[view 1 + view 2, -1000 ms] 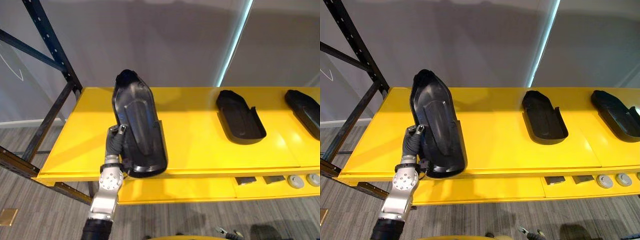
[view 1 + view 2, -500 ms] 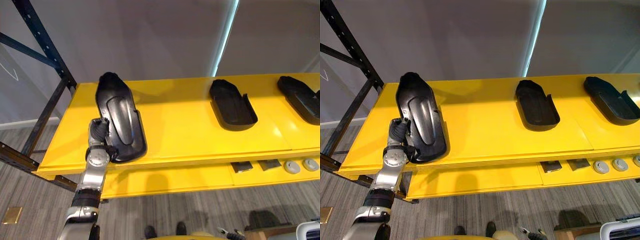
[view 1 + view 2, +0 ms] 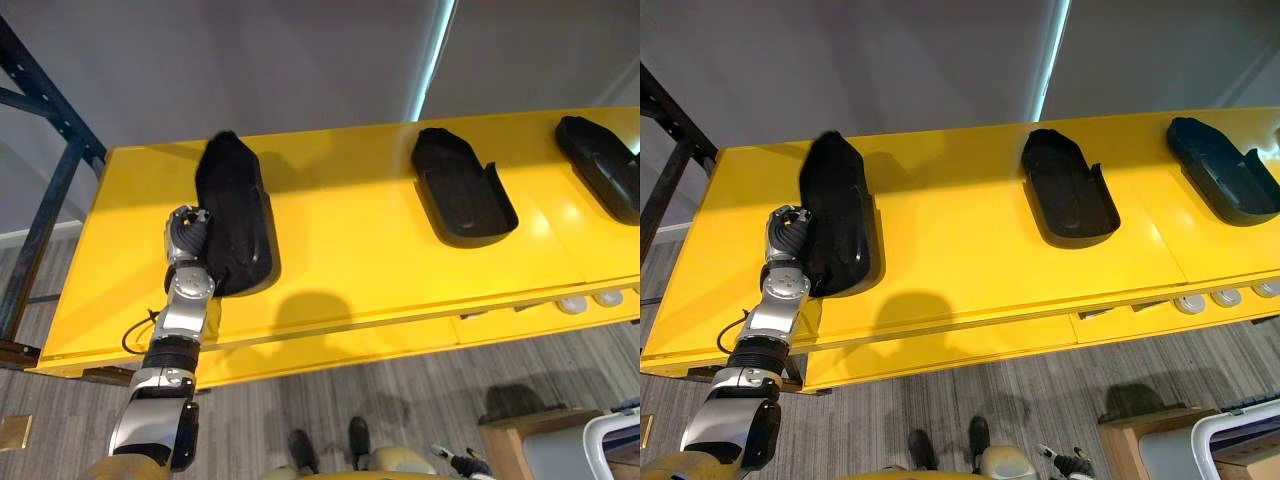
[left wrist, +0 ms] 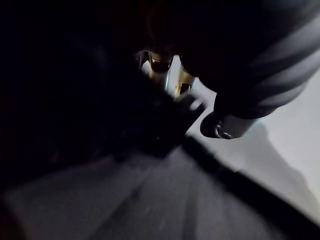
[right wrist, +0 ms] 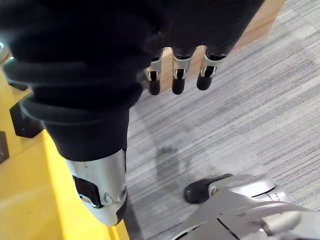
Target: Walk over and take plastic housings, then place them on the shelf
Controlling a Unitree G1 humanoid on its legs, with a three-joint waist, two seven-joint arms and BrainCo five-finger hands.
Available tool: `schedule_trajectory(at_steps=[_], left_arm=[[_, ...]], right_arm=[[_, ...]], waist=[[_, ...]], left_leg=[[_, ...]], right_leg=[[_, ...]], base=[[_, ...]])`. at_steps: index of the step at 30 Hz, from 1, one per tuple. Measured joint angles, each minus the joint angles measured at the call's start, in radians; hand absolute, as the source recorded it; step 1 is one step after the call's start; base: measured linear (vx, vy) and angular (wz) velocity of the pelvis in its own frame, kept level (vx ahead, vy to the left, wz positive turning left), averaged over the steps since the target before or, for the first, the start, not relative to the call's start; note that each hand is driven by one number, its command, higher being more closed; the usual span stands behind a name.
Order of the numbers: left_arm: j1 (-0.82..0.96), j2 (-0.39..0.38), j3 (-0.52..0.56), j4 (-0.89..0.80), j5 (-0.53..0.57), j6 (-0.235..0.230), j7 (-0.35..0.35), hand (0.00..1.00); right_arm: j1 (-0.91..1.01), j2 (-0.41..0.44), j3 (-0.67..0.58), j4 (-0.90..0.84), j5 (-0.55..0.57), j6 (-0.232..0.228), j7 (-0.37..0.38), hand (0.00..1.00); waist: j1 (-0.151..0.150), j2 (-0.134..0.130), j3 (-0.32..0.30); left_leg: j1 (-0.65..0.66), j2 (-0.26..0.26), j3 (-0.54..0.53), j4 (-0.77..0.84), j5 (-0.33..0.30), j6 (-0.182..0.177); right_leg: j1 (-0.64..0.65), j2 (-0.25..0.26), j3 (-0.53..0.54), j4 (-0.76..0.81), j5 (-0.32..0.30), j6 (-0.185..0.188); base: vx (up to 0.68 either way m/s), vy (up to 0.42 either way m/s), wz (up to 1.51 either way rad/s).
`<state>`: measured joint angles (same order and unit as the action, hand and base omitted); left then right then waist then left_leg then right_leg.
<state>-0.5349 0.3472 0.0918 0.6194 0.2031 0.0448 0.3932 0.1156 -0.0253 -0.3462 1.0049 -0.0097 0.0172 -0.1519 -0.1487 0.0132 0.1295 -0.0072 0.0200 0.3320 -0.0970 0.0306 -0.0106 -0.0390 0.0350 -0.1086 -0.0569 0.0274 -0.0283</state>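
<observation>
Plastic housing (image 3: pixel 235 215) is being lowered onto yellow shelf (image 3: pixel 360 260), left hand (image 3: pixel 188 235) at its edge, grip indiscernible; right hand (image 5: pixel 178 72) hangs empty, fingers (image 5: pixel 205 75) relaxed.

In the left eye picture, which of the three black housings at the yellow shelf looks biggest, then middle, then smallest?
1. The left housing, by the left hand.
2. The middle housing.
3. The right housing, unsure: the picture's edge cuts it off.
</observation>
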Motion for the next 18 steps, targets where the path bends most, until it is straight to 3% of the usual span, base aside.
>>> schedule_trajectory(at_steps=[7,10,16,18], left_arm=[[-0.032,-0.025,0.003,-0.006,-0.048,-0.004,0.029,0.00],[-0.001,-0.068,0.015,-0.105,-0.092,-0.005,0.052,0.00],[0.167,-0.149,0.004,-0.488,-0.089,-0.014,0.093,0.00],[0.236,-0.173,-0.047,-0.651,-0.046,-0.044,0.090,0.00]], right_arm=[[0.000,-0.001,-0.001,-0.001,0.001,-0.003,-0.001,0.00],[0.000,-0.002,-0.001,-0.001,0.000,-0.002,-0.002,0.00],[0.002,-0.001,-0.002,0.002,0.001,-0.002,-0.003,0.00],[0.005,0.000,-0.011,0.005,0.001,-0.002,-0.002,0.00]], waist=[[-0.001,0.005,0.009],[0.000,0.005,0.012],[0.001,0.005,0.012],[0.016,0.005,0.012]], left_leg=[[-0.001,0.002,-0.001,-0.005,0.000,0.000],[-0.002,0.001,-0.003,-0.005,0.000,0.000],[-0.001,0.000,-0.013,0.000,0.000,0.000],[-0.001,-0.001,-0.022,0.000,0.000,0.000]], right_leg=[[-0.002,0.001,0.000,0.000,0.000,0.000],[-0.002,0.000,-0.002,0.000,0.000,0.000],[0.001,-0.001,-0.003,0.000,0.000,0.000],[0.003,-0.002,-0.006,0.000,0.000,0.000]], base=[[-0.03,0.001,0.00],[-0.01,0.003,0.01],[0.00,0.000,0.02],[-0.01,0.003,0.05]])
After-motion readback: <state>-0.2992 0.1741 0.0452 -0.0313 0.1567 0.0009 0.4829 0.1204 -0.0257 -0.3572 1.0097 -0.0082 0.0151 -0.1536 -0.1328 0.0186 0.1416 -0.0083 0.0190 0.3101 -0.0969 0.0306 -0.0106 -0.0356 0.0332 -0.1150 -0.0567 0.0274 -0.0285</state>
